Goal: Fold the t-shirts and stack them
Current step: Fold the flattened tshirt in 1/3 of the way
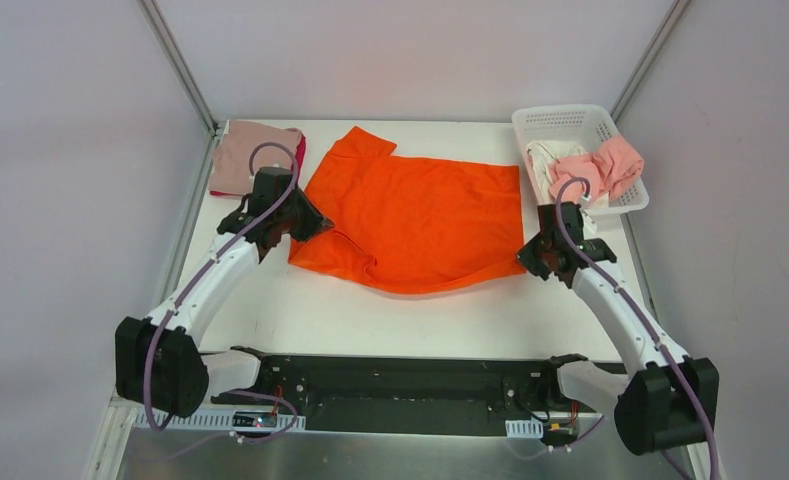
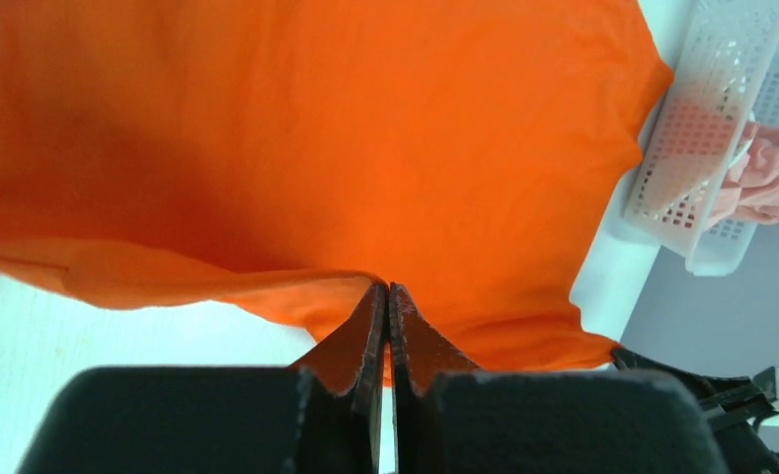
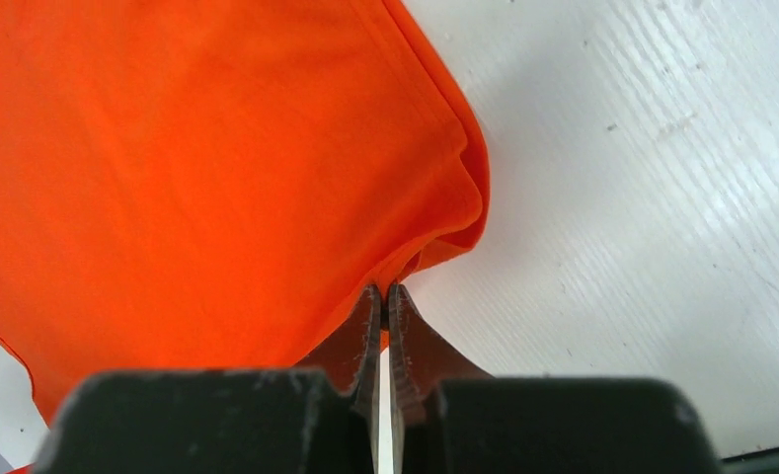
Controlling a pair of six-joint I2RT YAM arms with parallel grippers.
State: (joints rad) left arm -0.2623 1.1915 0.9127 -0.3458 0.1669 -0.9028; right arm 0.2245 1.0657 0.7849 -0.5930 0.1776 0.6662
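Observation:
The bright orange t-shirt (image 1: 415,210) lies spread across the middle of the white table, its near edge sagging between my two grippers. My left gripper (image 1: 315,225) is shut on the shirt's left edge; in the left wrist view its tips (image 2: 386,288) pinch the orange cloth (image 2: 365,148). My right gripper (image 1: 526,252) is shut on the shirt's near right corner; in the right wrist view its tips (image 3: 384,290) pinch a fold of the orange cloth (image 3: 188,178). A folded dusty pink shirt (image 1: 245,155) lies on a crimson one (image 1: 299,150) at the back left.
A white lattice basket (image 1: 575,125) at the back right holds a salmon pink shirt (image 1: 605,168) and a white one (image 1: 548,160); it also shows in the left wrist view (image 2: 706,128). Grey walls enclose the table (image 1: 410,320).

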